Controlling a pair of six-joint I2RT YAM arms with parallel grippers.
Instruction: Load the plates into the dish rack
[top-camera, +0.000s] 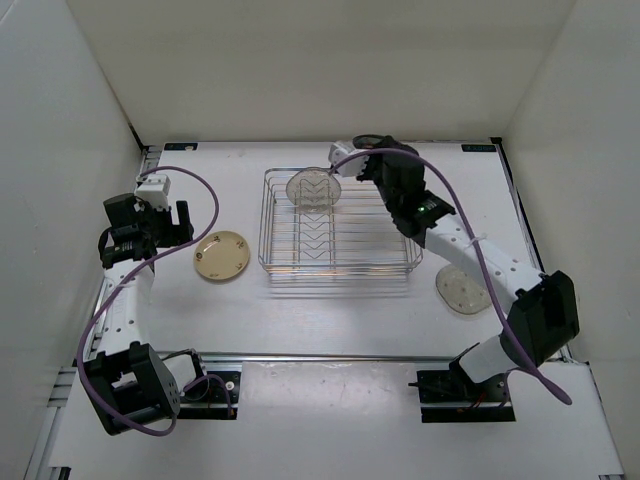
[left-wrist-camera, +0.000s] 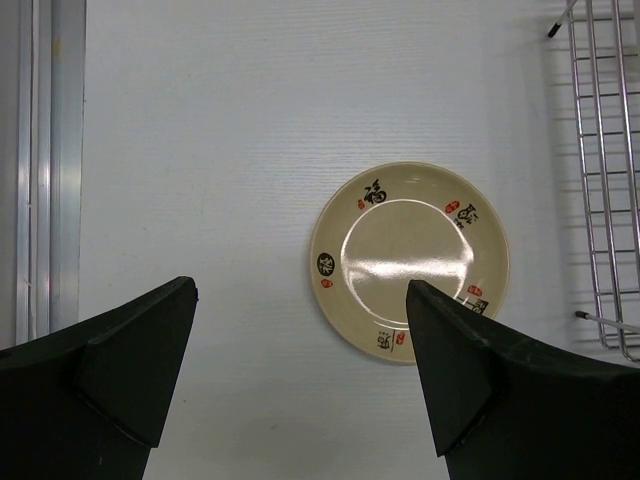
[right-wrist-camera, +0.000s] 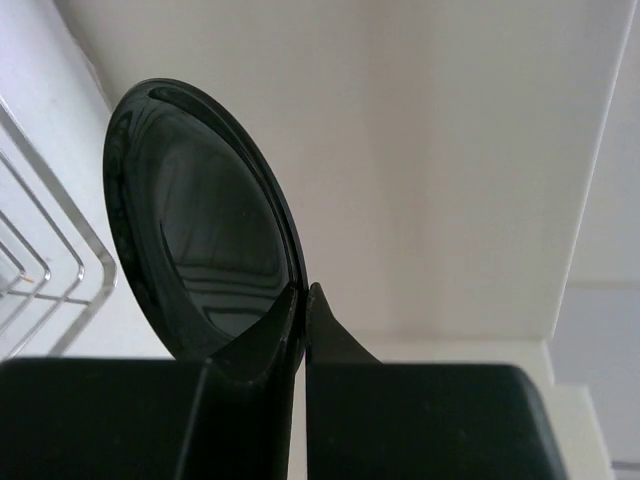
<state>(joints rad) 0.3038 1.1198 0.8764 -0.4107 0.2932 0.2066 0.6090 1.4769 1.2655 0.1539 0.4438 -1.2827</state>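
Top external vantage, partway through the loading. Takes in the white table (top-camera: 300, 320) and, at its centre, the silver wire dish rack (top-camera: 340, 266), with one pale grey speckled plate (top-camera: 313, 190) already standing on edge at the far end of the divider row.

Catches the right gripper (top-camera: 372, 156) just past the rack's far right corner, pinched tight on the lower rim of the glossy black plate (right-wrist-camera: 200, 230), held nearly upright and not yet among the wires. Reads as the insertion step for that plate. Calls next for carrying it over the V-shaped dividers, lining its edge up with a free slot beside the grey one, lowering, then letting go.

Finds the left gripper (left-wrist-camera: 300, 290) spread wide and holding nothing, poised to the left of the tan-yellow plate (left-wrist-camera: 410, 262), flat on the table just left of the rack. Probably the following pick, needing a descent and a finger worked under the rim.

Leaves a second grey plate (top-camera: 463, 292) flat on the table off the rack's near right corner, beside the right arm (top-camera: 480, 265).

Up close on the tan-yellow plate: round, shallow, glossy, ringed with black characters and small red marks.
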